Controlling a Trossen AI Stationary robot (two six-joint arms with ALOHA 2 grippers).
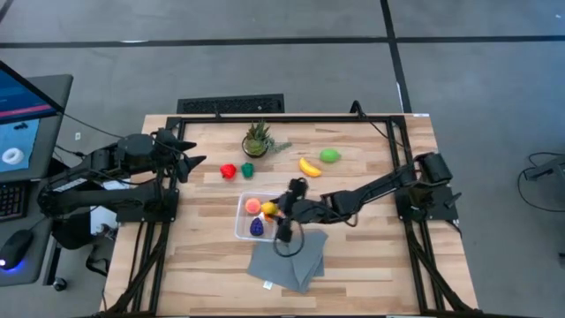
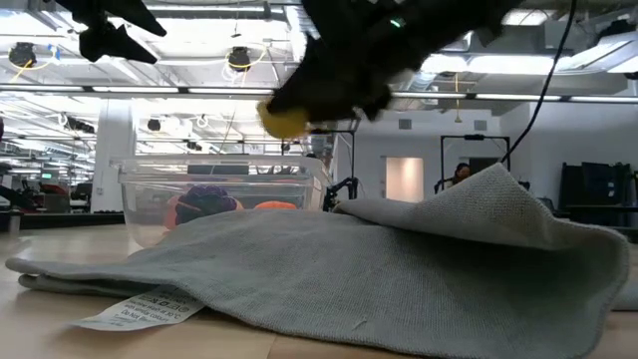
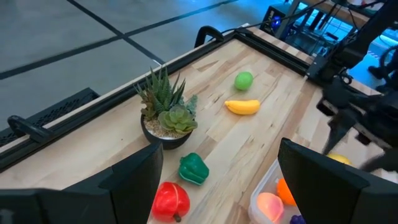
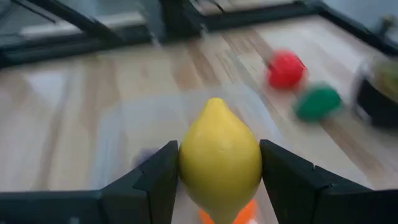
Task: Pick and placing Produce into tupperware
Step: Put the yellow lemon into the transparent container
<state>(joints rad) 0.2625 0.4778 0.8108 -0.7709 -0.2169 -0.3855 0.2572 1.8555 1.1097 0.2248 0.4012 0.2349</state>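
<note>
The right gripper (image 4: 217, 180) clamps a smooth yellow lemon (image 4: 219, 155), pointed at its tip, above the clear tub (image 1: 243, 216). Beyond lie a red pepper (image 4: 286, 68) and green pepper (image 4: 318, 103). The left gripper (image 1: 190, 163) waits open.

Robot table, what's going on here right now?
The right gripper is clamped on a yellow lemon and holds it above the clear tupperware, which already contains a peach-pink, an orange and a purple piece. The left gripper waits open and empty at the table's left side. The red pepper, green pepper, banana and lime lie on the table.
</note>
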